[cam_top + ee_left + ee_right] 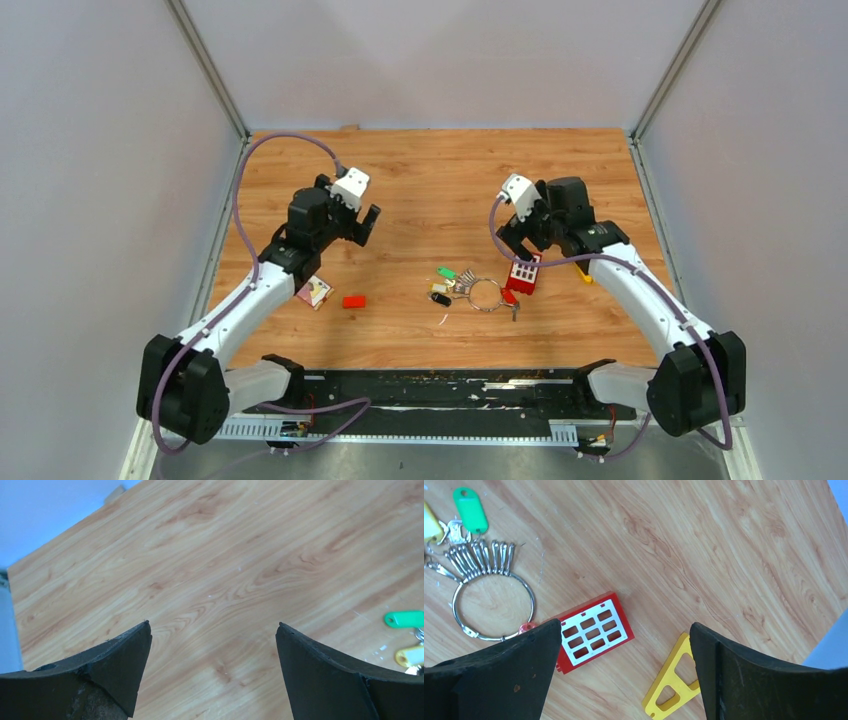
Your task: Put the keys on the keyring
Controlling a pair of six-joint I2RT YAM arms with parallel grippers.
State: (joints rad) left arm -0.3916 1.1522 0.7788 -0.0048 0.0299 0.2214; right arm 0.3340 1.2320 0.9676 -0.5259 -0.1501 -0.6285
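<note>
**Both hands released, keys clustered beside the keyring**

The keyring (532,604) lies flat near the middle of the tabletop (430,180). A row of thin silver loops (481,555) is threaded on its wire at about 11 o'clock in the right wrist view. The keys (445,285) sit bunched just beside the ring, at 9 to 10 o'clock from it in the top view. They include a green-headed key (470,509), a yellow-headed key (429,522) and a black-headed key (440,298). Whether any of these is already hooked on the wire cannot be told. A small red head (527,627) touches the ring's rim at 4 o'clock in the top view.

A red grid block (594,632) lies just beside the ring at 2 o'clock in the top view, with a yellow plastic piece (671,680) near it at 3 o'clock.

The right hand (625,624) is released, its jaws wide apart over the red grid block and grasping nothing. The left hand (212,625) is also released, over bare wood at 10 o'clock from the ring and well apart from it. A small red block (354,301) lies at 9 o'clock from the keys.
</note>
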